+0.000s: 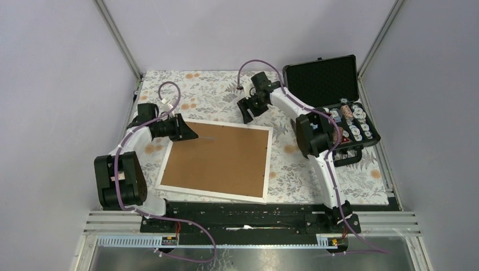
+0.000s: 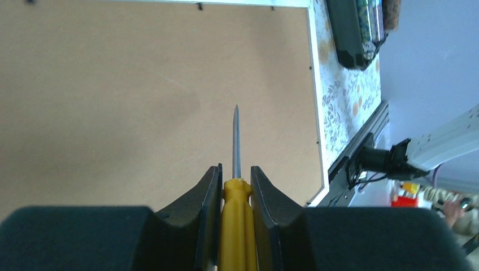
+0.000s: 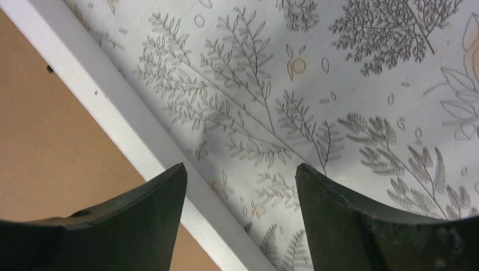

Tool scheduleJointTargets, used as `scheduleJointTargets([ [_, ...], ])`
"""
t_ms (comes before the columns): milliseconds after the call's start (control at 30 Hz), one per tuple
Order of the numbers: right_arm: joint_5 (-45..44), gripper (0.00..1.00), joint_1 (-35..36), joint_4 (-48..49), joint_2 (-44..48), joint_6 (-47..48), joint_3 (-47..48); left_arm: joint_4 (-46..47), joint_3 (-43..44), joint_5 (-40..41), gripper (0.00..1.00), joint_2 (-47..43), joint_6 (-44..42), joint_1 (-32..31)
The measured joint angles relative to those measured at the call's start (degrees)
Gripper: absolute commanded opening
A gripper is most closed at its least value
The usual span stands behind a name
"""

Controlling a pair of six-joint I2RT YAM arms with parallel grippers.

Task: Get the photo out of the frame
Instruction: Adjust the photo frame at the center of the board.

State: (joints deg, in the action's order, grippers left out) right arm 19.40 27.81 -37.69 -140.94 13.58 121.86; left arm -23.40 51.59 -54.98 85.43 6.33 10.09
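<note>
Yellow screwdriver point(image 2: 236, 226) in left end effector point(image 2: 235, 170)

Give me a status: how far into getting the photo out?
Done: the frame lies face down, brown backing up. In hand: the left tool grips a yellow screwdriver, tip over the backing; the right tool is open and empty by the frame's edge. Left: the backing is seated in the frame and the photo is not visible, so essentially all the removal.

The frame point(image 1: 216, 161) is laid flat, face down, at the centre of the top view, slightly skewed. Its brown fibreboard back is turned upward, edged by a thin white border.
</note>
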Motion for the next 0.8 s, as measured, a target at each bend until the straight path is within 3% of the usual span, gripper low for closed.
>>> scheduleJointTargets([
  [267,8.83,0.83,-5.09,-1.42,15.63,-0.87,-15.74,-0.42,-0.33,-0.85,0.00,-2.51,-4.15,-12.46],
  [433,16.17,0.83,-12.22,-2.01,33.00,-5.90,-36.52,5.99,-6.99,-1.07,0.00,-3.39,0.13,-20.65],
  [600,20.68,0.83,-12.09,0.35,42.82,-11.58,-54.51,16.13,-14.25,-0.15,0.00,-3.41,8.79,-27.45],
  [700,22.64,0.83,-11.43,3.76,42.51,-16.09,-60.70,18.71,-14.60,-0.17,0.00,-2.80,11.78,-27.19],
  [800,23.91,0.83,-11.39,7.28,41.09,-19.80,-64.32,17.62,-12.85,-0.26,0.00,-2.75,12.96,-21.94],
])
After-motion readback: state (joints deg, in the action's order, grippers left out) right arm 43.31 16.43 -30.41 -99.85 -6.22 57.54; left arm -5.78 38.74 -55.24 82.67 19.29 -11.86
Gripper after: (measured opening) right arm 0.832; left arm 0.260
